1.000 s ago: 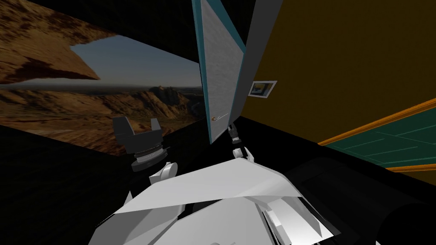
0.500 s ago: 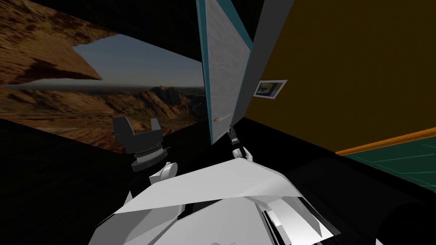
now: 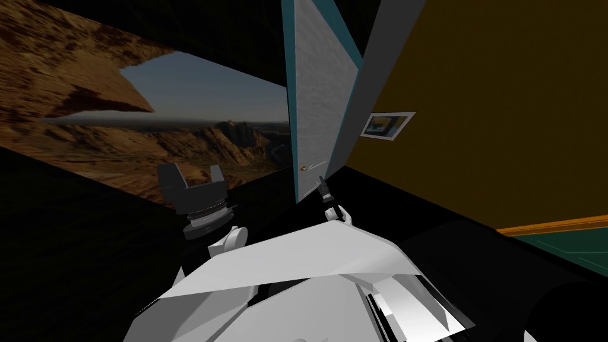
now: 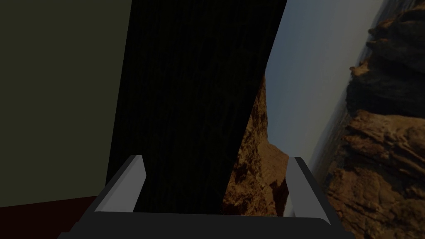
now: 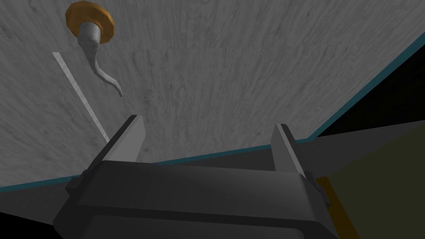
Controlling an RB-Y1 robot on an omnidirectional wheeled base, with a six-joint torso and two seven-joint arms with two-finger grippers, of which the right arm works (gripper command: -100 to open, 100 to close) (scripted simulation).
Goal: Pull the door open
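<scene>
I am holding my right gripper (image 5: 207,124) wide open before the grey door (image 5: 232,74), just beside its handle (image 5: 97,62). My left gripper (image 4: 216,159) is gaping too, well away from the door.

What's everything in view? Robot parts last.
door: 1, grey with teal edge, straight ahead
handle: 1, pale grey lever on orange-brown base, on the door
door frame: 1, grey, beside the door
wall: 1, dark yellow, right of the frame
picture: 1, white-framed, on the wall
rocky landscape: 1, brown under grey-blue sky, left of the door
left pincer: 1, grey, open, empty
right pincer: 1, grey, open, short of the handle
</scene>
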